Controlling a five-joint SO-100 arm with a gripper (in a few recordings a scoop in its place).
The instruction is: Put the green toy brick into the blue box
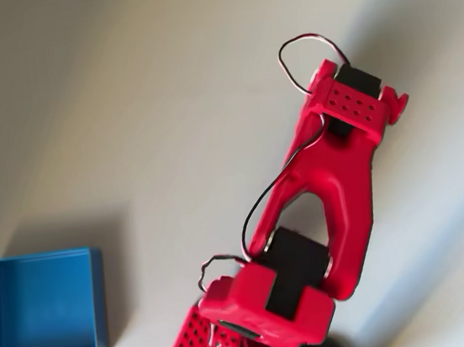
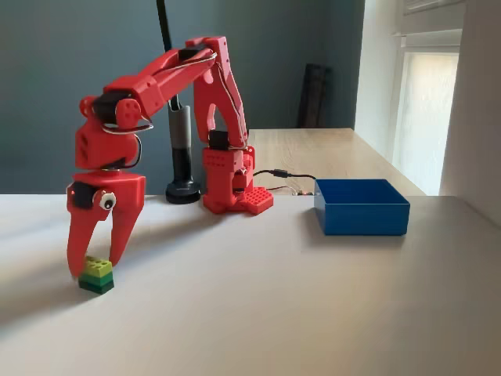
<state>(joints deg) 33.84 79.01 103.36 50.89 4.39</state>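
Observation:
In the fixed view the green toy brick (image 2: 96,275), lime on top and darker green below, rests on the white table at the left. My red gripper (image 2: 95,265) points straight down over it, open, with one finger on each side of the brick and the tips near the table. The blue box (image 2: 362,210) stands open-topped well to the right, far from the gripper. In the overhead view the blue box (image 1: 38,316) sits at the lower left, and the arm's wrist (image 1: 357,99) at the upper right hides the fingers and the brick beneath it.
The arm's red base (image 2: 231,186) stands at the back of the table, with a black pole on a round foot (image 2: 183,188) beside it and a cable (image 2: 283,175) running toward the box. A wooden tabletop (image 2: 329,149) lies behind. Bare white table stretches between brick and box.

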